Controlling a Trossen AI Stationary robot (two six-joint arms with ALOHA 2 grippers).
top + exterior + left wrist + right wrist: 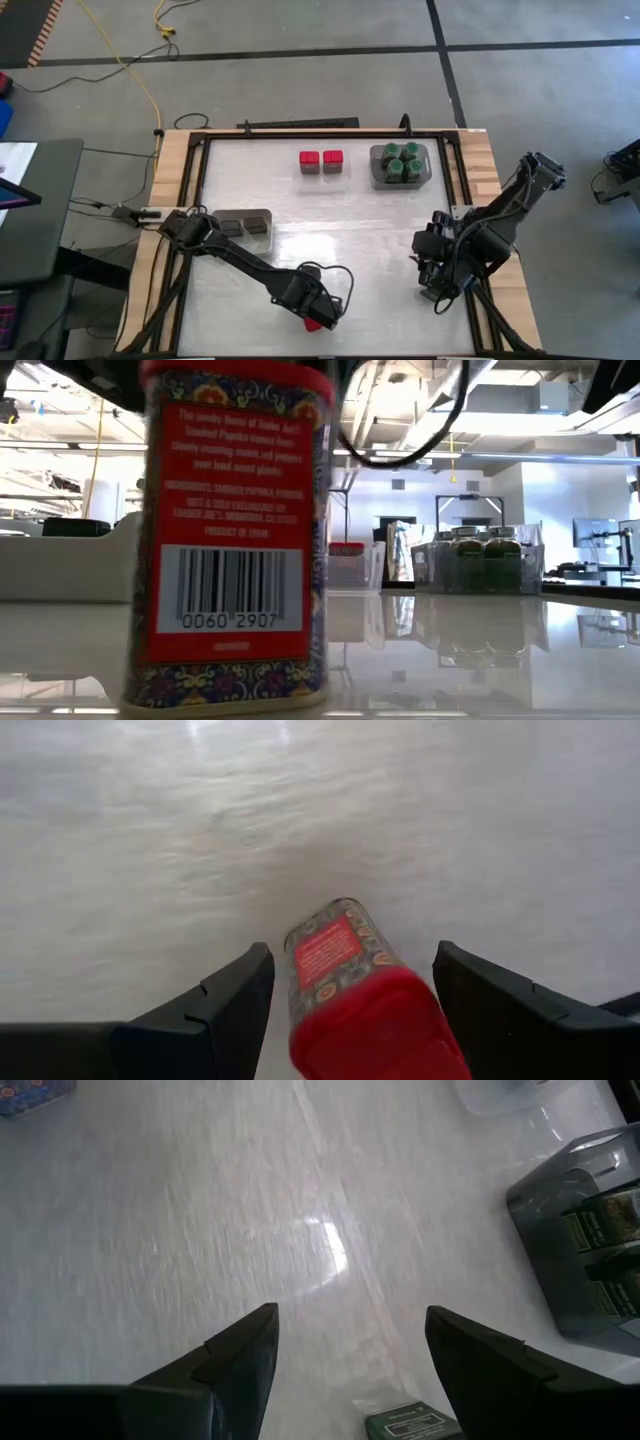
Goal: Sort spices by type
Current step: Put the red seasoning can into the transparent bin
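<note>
A red-capped spice tin [330, 948] with a red label [235, 540] stands upright on its base on the white table, near the front edge. My left gripper [353, 952] hangs over it, pointing steeply down, open, one finger on each side of the tin; I see no touch. Two more red tins [321, 160] stand at the far middle. Green-lidded jars [400, 160] fill a grey tray. Dark tins [245, 224] sit in a tray at the left. My right gripper [350, 1312] waits open above the table's right side.
A small green-labelled container [412, 1425] lies on the table just below my right gripper. The grey jar tray [590, 1230] stands beyond it at the far right. The table's middle [330, 230] is bare, with a dark frame [200, 200] along its edges.
</note>
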